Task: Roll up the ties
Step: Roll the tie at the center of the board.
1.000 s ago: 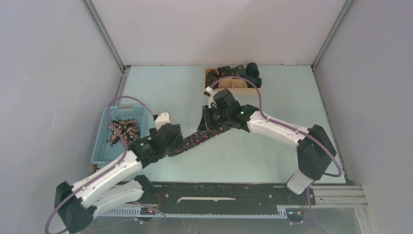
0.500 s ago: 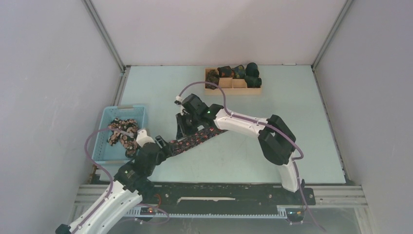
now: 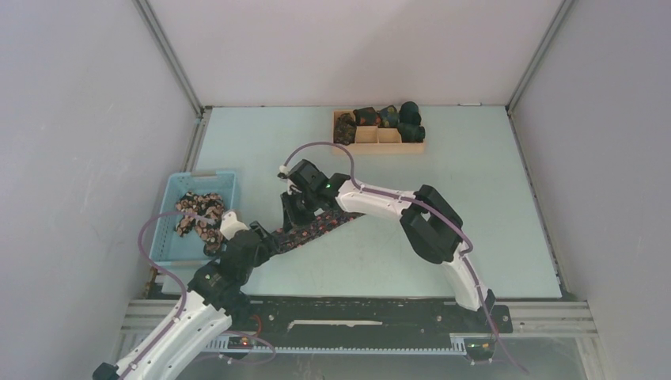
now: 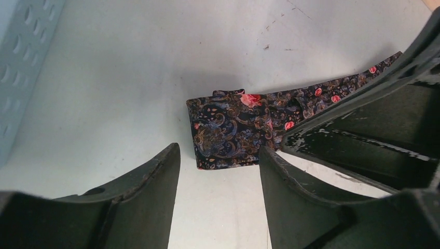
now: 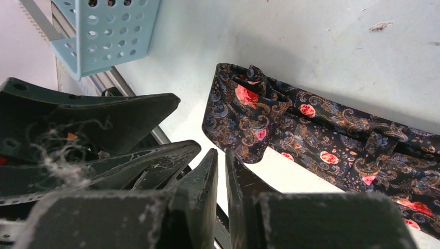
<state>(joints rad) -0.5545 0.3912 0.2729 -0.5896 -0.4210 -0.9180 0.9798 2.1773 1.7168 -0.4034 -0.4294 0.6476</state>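
Here's how it sits from my end: one tie [image 3: 316,229] lies flat on the counter [image 3: 475,206], running diagonally from near-left up toward the middle. Its near-left end is right in front of my left claw [image 4: 220,155]. The right claw [image 5: 220,155] is just beside that same end, coming in from the far side. The basket [image 3: 168,237] sits at the counter's left edge with loose ties [image 3: 198,214] in it. The tray [image 3: 380,147] is at the far edge, right of centre, with rolled ties [image 3: 368,117] in its compartments.
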